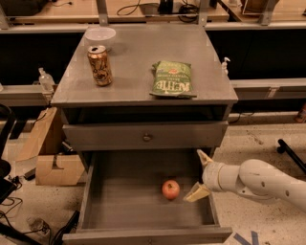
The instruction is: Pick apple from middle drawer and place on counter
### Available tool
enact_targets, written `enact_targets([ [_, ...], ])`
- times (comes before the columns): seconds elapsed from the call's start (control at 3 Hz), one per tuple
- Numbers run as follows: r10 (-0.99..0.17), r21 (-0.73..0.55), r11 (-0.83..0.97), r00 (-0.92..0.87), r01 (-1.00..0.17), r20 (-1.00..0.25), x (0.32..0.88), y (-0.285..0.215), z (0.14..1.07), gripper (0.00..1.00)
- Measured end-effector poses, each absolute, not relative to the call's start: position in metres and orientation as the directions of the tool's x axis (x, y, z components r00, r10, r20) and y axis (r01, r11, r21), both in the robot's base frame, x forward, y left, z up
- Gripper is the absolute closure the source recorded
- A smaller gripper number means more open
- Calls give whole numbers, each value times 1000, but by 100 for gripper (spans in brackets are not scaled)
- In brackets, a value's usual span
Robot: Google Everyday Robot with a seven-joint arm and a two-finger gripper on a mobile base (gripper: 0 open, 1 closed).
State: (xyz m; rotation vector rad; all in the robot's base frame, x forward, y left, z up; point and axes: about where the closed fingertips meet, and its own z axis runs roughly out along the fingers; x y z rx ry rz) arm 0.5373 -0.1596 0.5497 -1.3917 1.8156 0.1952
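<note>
Light: overhead, bright on counter (138, 52).
Shadow: dark under counter; drawer (124, 191) dimmer at far end.
Right: gripper (200, 176) well lit, fingers spread, at drawer's right wall near apple (170, 189).

Looks like a robotics lab or workshop, not a home. Light tan wooden bench tops (71, 12) run across the back on metal legs, with cables (138, 6) lying on them. The floor (258, 143) is hard and speckled. A cardboard box (52, 168) sits on it left of the cabinet, loose black cords (14, 213) at lower left, blue tape (246, 238) at lower right. A small pump bottle (45, 79) stands on the side ledge. A white robot arm (267, 179) comes in from the right. Its gripper (195, 175) is at the right side of the open middle drawer (119, 210), fingers spread apart.
</note>
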Motion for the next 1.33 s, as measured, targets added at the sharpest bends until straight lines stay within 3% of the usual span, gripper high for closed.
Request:
enact_targets([
  [0.33, -766, -302, 363, -98, -881, -635, 553, -155, 499, 0],
  [1.0, -730, -171, 356, -159, -919, -664, 547, -119, 417, 0],
  [1.33, -706, -99, 327, -174, -940, -686, 538, -92, 386, 20],
])
